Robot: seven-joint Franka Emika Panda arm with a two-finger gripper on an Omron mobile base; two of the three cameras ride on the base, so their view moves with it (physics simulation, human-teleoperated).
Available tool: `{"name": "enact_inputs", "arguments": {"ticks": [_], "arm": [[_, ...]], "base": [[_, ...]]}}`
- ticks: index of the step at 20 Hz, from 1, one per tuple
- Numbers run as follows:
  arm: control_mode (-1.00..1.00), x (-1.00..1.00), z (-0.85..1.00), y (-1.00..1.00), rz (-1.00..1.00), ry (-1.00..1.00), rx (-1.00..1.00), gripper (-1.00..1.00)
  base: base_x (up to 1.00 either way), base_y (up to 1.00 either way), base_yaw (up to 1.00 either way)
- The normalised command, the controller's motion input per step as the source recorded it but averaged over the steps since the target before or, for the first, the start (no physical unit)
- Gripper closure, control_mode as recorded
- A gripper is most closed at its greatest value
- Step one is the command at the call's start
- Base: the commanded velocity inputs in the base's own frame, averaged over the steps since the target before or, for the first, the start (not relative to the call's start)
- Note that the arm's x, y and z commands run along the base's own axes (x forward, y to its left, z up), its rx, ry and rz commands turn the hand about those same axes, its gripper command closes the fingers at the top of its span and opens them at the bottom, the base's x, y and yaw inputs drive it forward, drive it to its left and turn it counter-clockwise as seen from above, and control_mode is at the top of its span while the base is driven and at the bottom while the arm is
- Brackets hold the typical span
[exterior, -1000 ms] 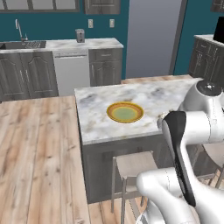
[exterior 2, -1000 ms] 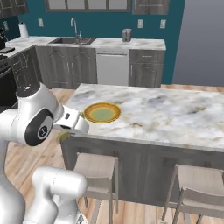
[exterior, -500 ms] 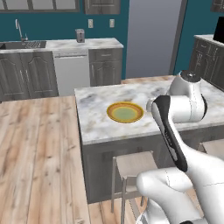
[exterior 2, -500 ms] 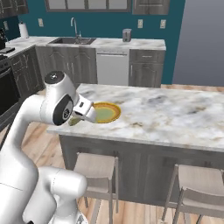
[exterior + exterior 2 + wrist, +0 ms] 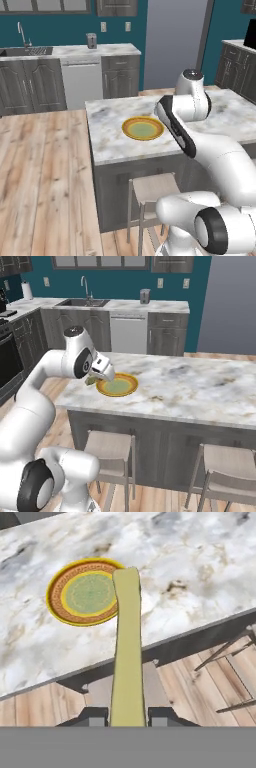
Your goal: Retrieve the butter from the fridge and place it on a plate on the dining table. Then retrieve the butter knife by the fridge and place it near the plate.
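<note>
Butter held in the tool above the near edge of the table, beside the plate.

In the right base view, the tool (image 5: pixel 93 379) hung at the near left part of the table (image 5: pixel 200 391), just left of the plate (image 5: pixel 117 385), with a bit of the pale butter (image 5: pixel 90 380) showing under it. The plate lay flat on the marble, near the table's left end and well apart from the far wall counter (image 5: pixel 125 305) with its sink (image 5: pixel 82 302). In the hand view, the tool (image 5: pixel 128 716) was narrowly closed on the butter (image 5: pixel 126 652), one dark fingertip on each side of the stick. The butter ran away from the tool, its far end overlapping the right rim of the plate (image 5: pixel 85 592). Two stools (image 5: pixel 111 447) stood below the table's near side. In the left base view, the plate (image 5: pixel 143 128) lay just left of the arm.
</note>
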Motion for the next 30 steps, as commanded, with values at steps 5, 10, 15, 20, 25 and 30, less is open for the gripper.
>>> {"name": "enact_inputs", "arguments": {"ticks": [5,10,15,20,25,30], "arm": [[-1.0,0.76,-0.17,0.0,-0.01,0.0,0.0,1.0],[-1.0,0.93,-0.3,0.0,-0.01,0.0,0.01,1.0],[-1.0,0.75,-0.42,0.05,-0.04,0.0,0.0,1.0],[-1.0,0.73,-0.51,0.13,-0.12,0.0,0.04,1.0],[-1.0,0.53,-0.55,0.02,-0.15,0.0,0.05,1.0],[-1.0,0.25,-0.58,0.0,-0.15,0.0,0.06,1.0]], "base": [[0.0,0.0,0.0],[0.0,0.0,0.0],[0.0,0.0,0.0],[0.0,0.0,0.0],[0.0,0.0,0.0],[0.0,0.0,0.0]]}}
